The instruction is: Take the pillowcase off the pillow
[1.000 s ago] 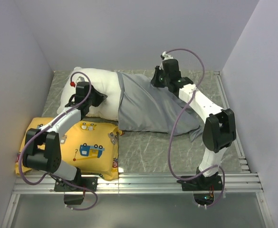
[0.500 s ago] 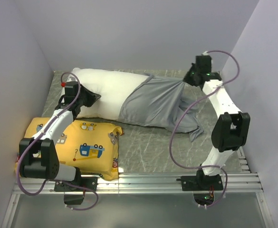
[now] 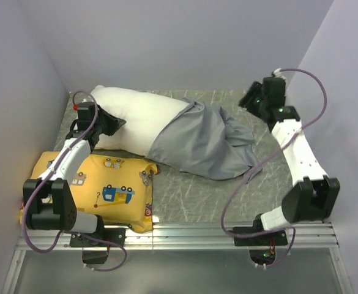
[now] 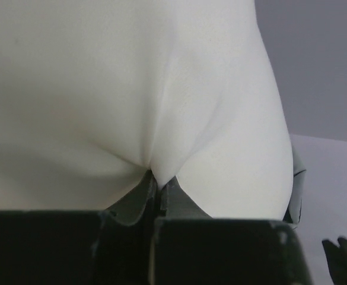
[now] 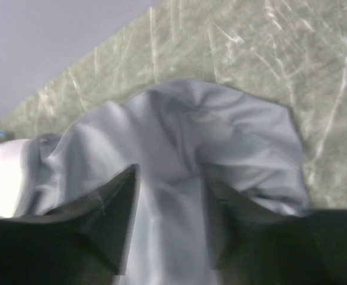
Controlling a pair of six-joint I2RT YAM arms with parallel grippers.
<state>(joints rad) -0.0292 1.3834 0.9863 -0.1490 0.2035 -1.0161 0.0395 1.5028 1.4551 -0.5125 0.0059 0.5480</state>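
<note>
A: Since the top view only shows the left gripper [image 3: 109,123] butted against the far-left end of the pillow [image 3: 136,113], I can't read the grasp from there.

B: The left wrist view does. Its fingers [image 4: 131,202] are clamped on a pinch of white pillow, and the fabric puckers down into the slit between them. That view is close-up, mostly pillow.

A: The top view adds the yellow cushion [image 3: 99,190], front left on the table [image 3: 191,190], just beside the pillow's near edge.

B: The pillow lies across the back, left half bare. The pillowcase [image 3: 206,144] covers only the right half. Its mouth is bunched around the middle and its closed end sags flat toward the right.

A: Right gripper [image 3: 252,101]?

B: In the top view it's back right, near the pillowcase's end but apart from it. The finger gap is hard to judge there.

A: The right wrist view shows it. Both fingers [image 5: 111,208] are spread wide, gripping nothing, and the crumpled grey pillowcase lies on the marbled table beyond them. There's a sliver of white pillow at that view's left edge.
</note>
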